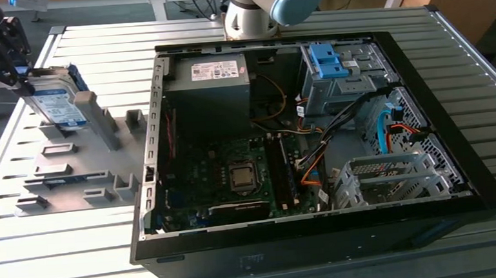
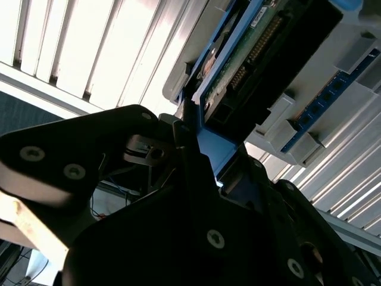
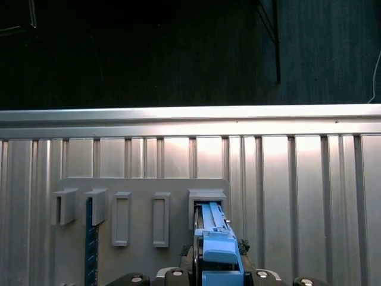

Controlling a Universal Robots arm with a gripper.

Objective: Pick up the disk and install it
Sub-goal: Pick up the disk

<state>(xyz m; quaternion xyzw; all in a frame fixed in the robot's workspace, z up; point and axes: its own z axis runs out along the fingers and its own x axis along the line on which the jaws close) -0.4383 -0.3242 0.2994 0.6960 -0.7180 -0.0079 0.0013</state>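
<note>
In the exterior view the disk stands on edge at the left, over the far holder of the grey fixture plate. Its white label with the blue lower band faces the camera. My gripper comes in from above on the exterior view's left and is shut on the disk's upper end. The first wrist view looks down the disk's blue rail, which runs from my gripper into a rectangular slot of the plate. Whether the disk's lower end still sits in that slot I cannot tell. In the second wrist view the black fingers clasp the disk's connector end.
An open computer case lies on the slatted metal table, to the exterior view's right of the plate. Inside are a dark grey box, a drive bay with a blue latch and a grey cage. The plate bears several other holders.
</note>
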